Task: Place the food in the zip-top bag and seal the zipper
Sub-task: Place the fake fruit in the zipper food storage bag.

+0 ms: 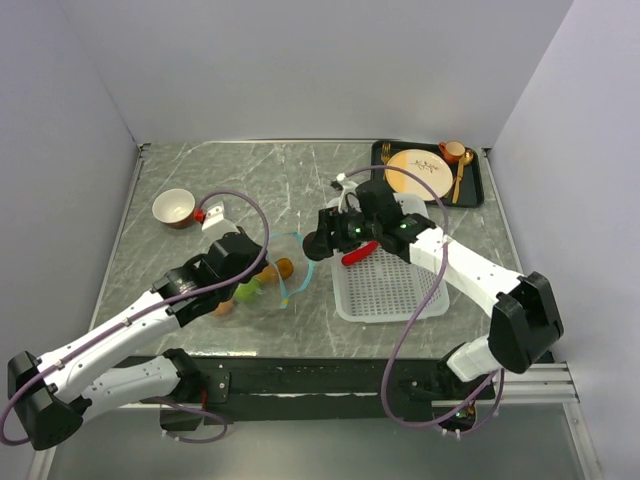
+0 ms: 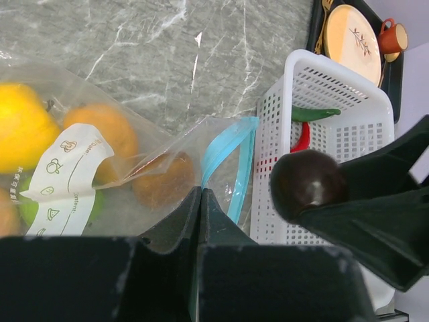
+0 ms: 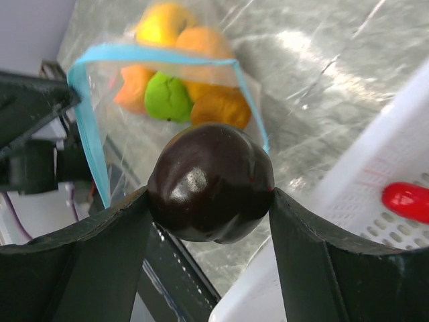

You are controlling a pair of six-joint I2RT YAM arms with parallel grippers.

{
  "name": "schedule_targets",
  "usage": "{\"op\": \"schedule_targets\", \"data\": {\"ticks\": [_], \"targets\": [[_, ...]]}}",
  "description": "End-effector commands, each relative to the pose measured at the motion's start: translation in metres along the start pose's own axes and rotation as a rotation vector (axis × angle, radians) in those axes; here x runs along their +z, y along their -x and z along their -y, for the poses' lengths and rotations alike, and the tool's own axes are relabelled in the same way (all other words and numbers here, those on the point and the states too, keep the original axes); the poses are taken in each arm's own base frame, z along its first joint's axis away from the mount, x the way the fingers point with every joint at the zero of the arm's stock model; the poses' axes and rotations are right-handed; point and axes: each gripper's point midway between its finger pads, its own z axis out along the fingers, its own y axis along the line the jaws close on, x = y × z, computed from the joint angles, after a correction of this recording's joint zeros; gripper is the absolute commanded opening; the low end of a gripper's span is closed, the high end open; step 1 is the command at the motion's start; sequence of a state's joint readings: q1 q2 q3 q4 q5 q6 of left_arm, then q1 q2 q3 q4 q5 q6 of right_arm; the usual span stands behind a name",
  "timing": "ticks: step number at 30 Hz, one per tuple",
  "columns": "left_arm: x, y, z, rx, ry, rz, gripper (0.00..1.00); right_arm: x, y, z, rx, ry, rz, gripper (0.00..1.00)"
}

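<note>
We list a grey marbled worktop (image 1: 290, 175) walled by pale panels (image 1: 300, 70). On it the left fingers (image 2: 171, 225) pinch shut on the zip-top bag (image 2: 167, 144); the right fingers (image 3: 100, 255) clasp a dark brown round (image 3: 211, 182) near its blue zipper (image 3: 154, 54).

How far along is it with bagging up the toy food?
Partly done. A yellow fruit, orange fruit, lime-green fruit and tan fruit already sit inside the bag. The left gripper pinches the bag's edge while the right gripper holds a dark round fruit near the open mouth. Left to do: the red pepper and green pepper in the basket, then sealing the zipper.
</note>
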State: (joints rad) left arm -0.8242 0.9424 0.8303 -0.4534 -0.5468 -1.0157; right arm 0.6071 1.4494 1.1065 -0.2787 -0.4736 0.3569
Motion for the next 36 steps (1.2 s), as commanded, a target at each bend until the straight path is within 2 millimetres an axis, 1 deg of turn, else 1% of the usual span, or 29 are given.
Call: {"op": "schedule_targets", "data": {"ticks": [1, 6, 7, 11, 15, 16, 17, 21, 22, 27, 31, 36], "targets": [[-0.004, 0.008, 0.002, -0.029, -0.015, 0.029, 0.05, 0.003, 0.004, -0.019, -0.074, 0.054, -0.024, 0.52], [-0.005, 0.010, 0.003, -0.032, -0.021, 0.035, 0.06, 0.010, -0.003, -0.030, -0.112, 0.088, -0.064, 0.53], [-0.005, 0.010, 0.003, -0.031, -0.022, 0.033, 0.06, 0.010, -0.004, -0.035, -0.122, 0.099, -0.071, 0.53], [-0.004, 0.010, 0.004, -0.024, -0.020, 0.029, 0.05, 0.019, -0.008, -0.043, -0.134, 0.110, -0.093, 0.53], [-0.005, 0.012, 0.006, -0.021, -0.020, 0.031, 0.05, 0.034, -0.011, -0.047, -0.130, 0.106, -0.123, 0.54], [-0.005, 0.012, 0.006, -0.024, -0.021, 0.031, 0.05, 0.036, -0.009, -0.052, -0.135, 0.113, -0.122, 0.54], [-0.005, 0.012, 0.006, -0.023, -0.023, 0.032, 0.05, 0.041, -0.012, -0.053, -0.128, 0.115, -0.133, 0.54], [-0.009, 0.016, 0.005, -0.023, -0.023, 0.041, 0.05, 0.048, -0.006, -0.061, -0.128, 0.115, -0.116, 0.54], [-0.009, 0.016, 0.005, -0.025, -0.021, 0.044, 0.05, 0.049, -0.003, -0.063, -0.130, 0.118, -0.111, 0.55], [-0.011, 0.018, 0.003, -0.037, -0.025, 0.054, 0.06, 0.056, -0.005, -0.070, -0.129, 0.133, -0.121, 0.58], [-0.011, 0.020, 0.004, -0.040, -0.024, 0.057, 0.06, 0.059, -0.006, -0.079, -0.138, 0.165, -0.129, 0.58], [-0.011, 0.019, 0.003, -0.039, -0.026, 0.056, 0.05, 0.060, -0.008, -0.087, -0.147, 0.190, -0.136, 0.62]]}}
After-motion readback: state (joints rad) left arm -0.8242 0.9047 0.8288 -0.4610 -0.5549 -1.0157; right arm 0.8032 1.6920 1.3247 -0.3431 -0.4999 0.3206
